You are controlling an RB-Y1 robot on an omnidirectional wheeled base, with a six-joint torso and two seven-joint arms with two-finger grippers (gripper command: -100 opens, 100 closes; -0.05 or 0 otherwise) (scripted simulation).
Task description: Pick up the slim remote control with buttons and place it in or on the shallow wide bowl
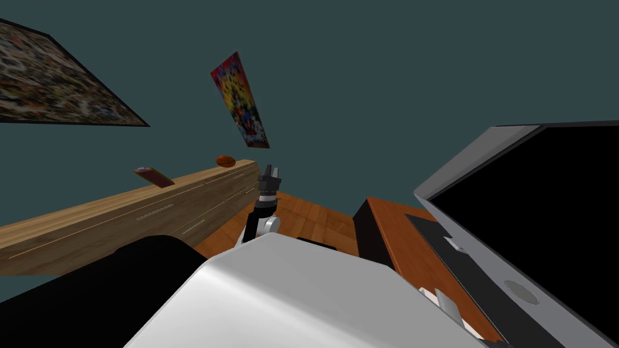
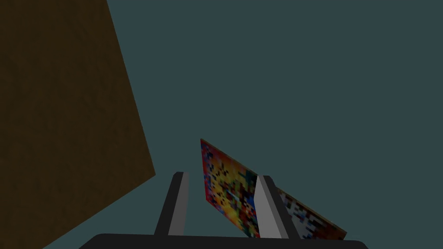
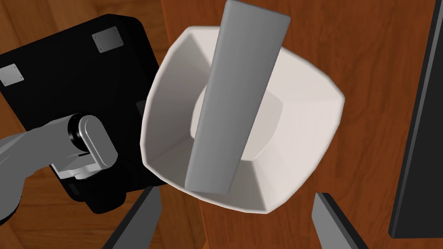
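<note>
Grey remote (image 3: 235, 103) spans white bowl (image 3: 298, 142), apparently face-down

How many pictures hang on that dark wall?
2. A mottled picture hangs at the far left of the head view; a red picture hangs nearer the middle, above the end of the wooden cabinet. More may hang out of view.

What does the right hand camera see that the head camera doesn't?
Right hand camera: the open right claw facing a grey remote lying across a white bowl. Head camera: the left claw raised before a blue-green wall, a long wooden cabinet, a colourful poster. Both: the red-brown table, the bowl with the remote, and the dark flat base under the screen.
</note>
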